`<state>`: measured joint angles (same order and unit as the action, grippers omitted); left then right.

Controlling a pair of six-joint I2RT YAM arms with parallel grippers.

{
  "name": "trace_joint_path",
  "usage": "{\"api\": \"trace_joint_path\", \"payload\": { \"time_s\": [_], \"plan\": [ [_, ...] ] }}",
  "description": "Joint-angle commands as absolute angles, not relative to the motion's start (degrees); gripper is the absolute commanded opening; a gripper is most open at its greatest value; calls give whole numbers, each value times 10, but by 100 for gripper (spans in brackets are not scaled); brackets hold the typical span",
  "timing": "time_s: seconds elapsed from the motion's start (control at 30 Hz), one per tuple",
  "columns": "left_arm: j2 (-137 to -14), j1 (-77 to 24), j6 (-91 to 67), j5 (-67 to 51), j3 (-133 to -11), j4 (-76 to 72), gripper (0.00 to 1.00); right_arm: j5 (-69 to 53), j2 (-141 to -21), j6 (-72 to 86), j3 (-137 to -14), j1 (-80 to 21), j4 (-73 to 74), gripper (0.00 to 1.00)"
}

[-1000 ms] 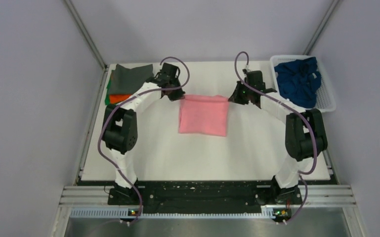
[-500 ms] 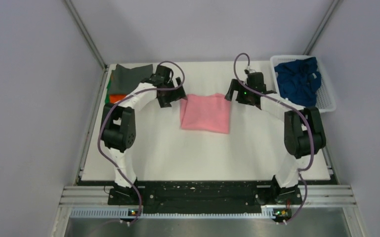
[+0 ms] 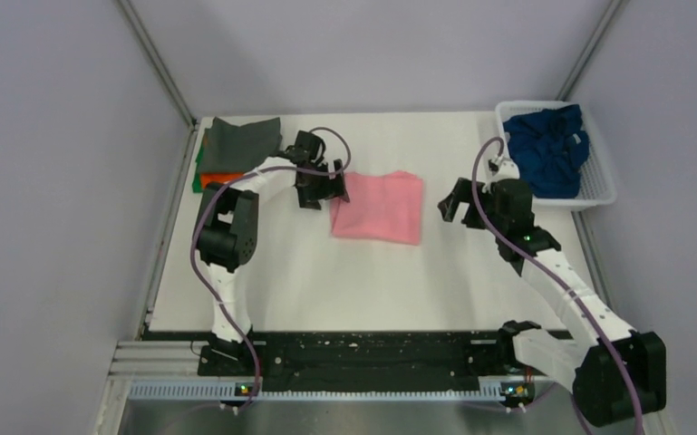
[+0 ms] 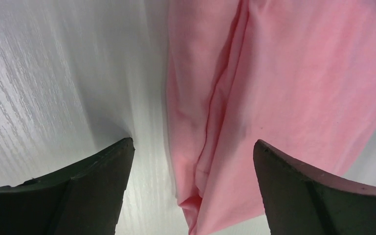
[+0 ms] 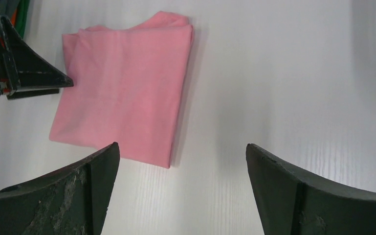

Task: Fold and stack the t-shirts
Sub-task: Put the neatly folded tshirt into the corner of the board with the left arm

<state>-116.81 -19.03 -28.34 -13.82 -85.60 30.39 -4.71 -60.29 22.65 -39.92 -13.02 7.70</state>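
A folded pink t-shirt (image 3: 378, 207) lies flat in the middle of the table. My left gripper (image 3: 328, 188) is open at the shirt's left edge; in the left wrist view the pink folds (image 4: 274, 88) lie under the gap between the spread fingers (image 4: 83, 186) and nothing is pinched. My right gripper (image 3: 454, 201) hangs open to the right of the shirt, apart from it; its view shows the whole pink shirt (image 5: 122, 88) ahead on the left. A dark grey t-shirt (image 3: 240, 138) tops a pile over orange (image 3: 220, 178) and green (image 3: 197, 184) cloth at the back left. A crumpled navy blue t-shirt (image 3: 548, 149) fills the basket.
The white lattice basket (image 3: 603, 181) stands at the back right corner. Grey walls close the table on the left, right and back. The left arm's black fingers (image 5: 24, 68) show at the left edge of the right wrist view.
Both grippers opened and let go of the pink shirt's far corners. The right arm drew back toward the near right. The left gripper moved down and slightly nearer and stays at the shirt's left edge.
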Motion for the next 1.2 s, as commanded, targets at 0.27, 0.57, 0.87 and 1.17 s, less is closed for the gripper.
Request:
{"api": "trace_joint_path", "payload": {
  "time_s": [0.27, 0.57, 0.87, 1.17],
  "plan": [
    [-1281, -258, -278, -12, -987, 371, 67, 24, -538, 213, -342, -128, 122, 99],
    [-1320, -279, -268, 240, -1118, 485, 0, 20, -534, 217, -326, -128, 116, 99],
    [-1262, -257, -50, 438, -1120, 388, 0, -11, -562, 226, -318, -128, 85, 99],
    [-1211, -227, 107, 471, -1132, 276, 0, -26, -592, 229, -320, -128, 74, 99]
  ]
}}
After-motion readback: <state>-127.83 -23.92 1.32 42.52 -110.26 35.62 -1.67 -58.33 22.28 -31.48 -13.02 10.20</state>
